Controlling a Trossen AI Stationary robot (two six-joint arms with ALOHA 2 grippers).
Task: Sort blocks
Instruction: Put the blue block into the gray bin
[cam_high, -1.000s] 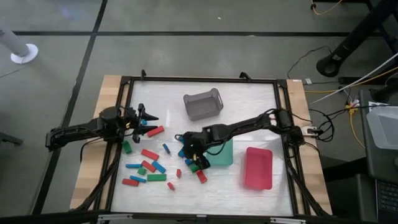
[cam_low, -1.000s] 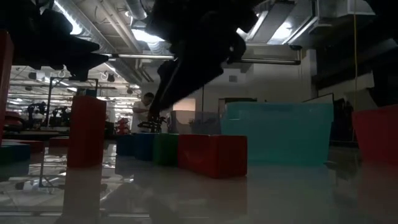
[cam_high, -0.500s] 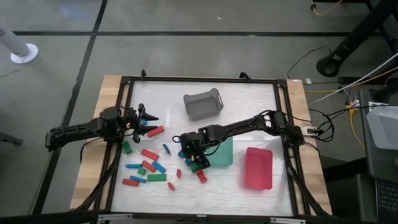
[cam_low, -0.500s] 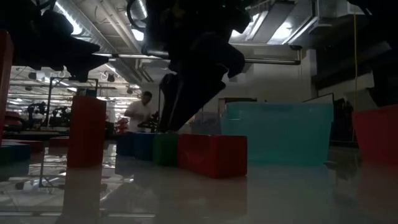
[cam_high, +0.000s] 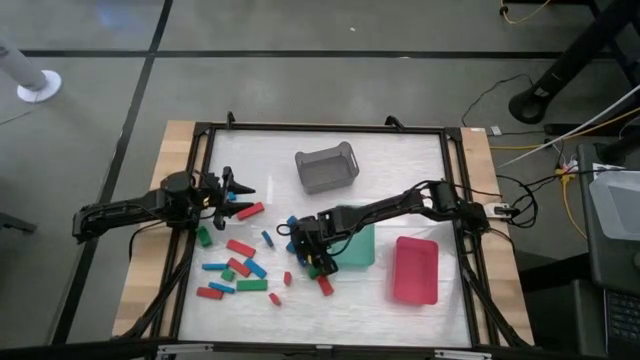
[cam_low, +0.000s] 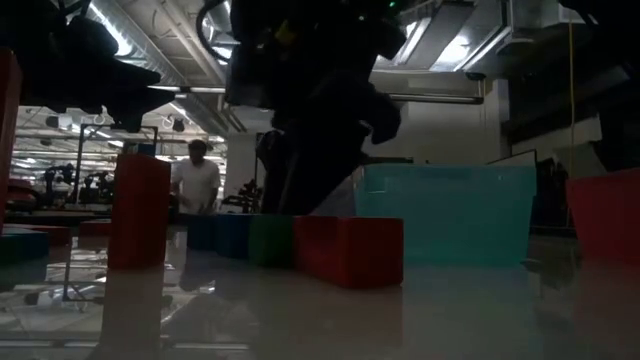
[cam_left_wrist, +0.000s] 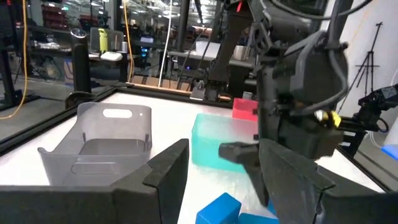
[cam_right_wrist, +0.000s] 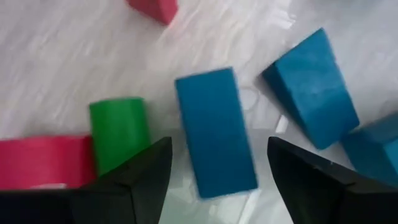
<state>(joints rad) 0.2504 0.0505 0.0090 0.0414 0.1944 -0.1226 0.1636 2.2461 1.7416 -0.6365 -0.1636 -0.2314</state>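
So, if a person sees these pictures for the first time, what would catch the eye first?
Probably the right gripper, lowered at the table's middle with fingers open on either side of a blue block. Next, the scatter of red, blue and green blocks spread between the two arms. Then the teal tray and red tray towards the right, and the grey basket at the far side.

Grey floor (cam_high: 330, 60) with dark seams; ceiling ducts (cam_low: 190, 45), strip lights; person (cam_low: 197, 180) standing behind.

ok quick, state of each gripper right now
Left gripper: open, holding nothing, above a blue block.
Right gripper: open, straddling a blue bar, not gripping it.
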